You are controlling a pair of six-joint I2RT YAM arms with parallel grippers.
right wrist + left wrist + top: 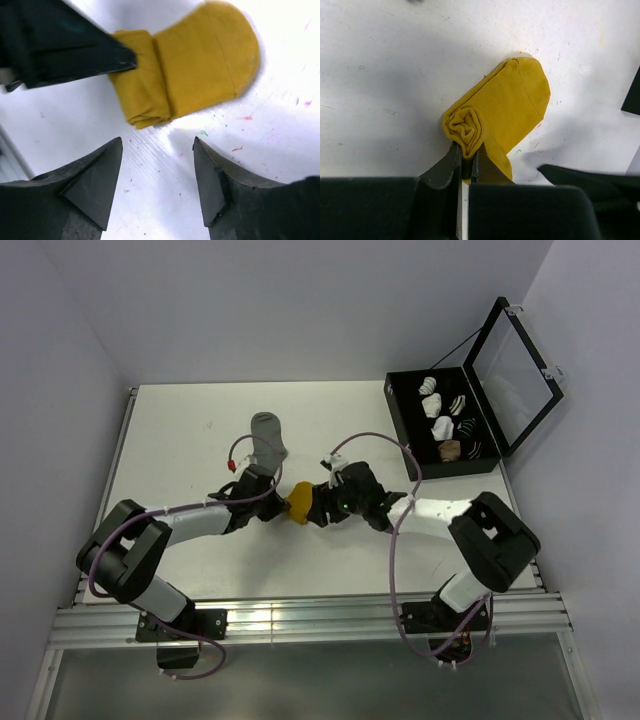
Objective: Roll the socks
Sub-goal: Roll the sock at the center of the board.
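The mustard-yellow sock (515, 102) lies on the white table, rolled up from one end into a tight coil (464, 126); its toe end is still flat. My left gripper (466, 152) is shut on the lower edge of that coil. In the right wrist view the yellow sock (190, 65) lies just beyond my right gripper (156, 146), which stands open over bare table and touches nothing. From above, both grippers meet at the yellow sock (298, 501), the left gripper (283, 503) on its left and the right gripper (318, 508) on its right. The grey sock (268, 436) lies flat behind the left arm.
An open black box (398, 425) with several white, striped and tan sock bundles stands at the back right, its clear lid (515, 375) raised. The table's near edge is an aluminium rail (300, 615). White walls close in on the left and back.
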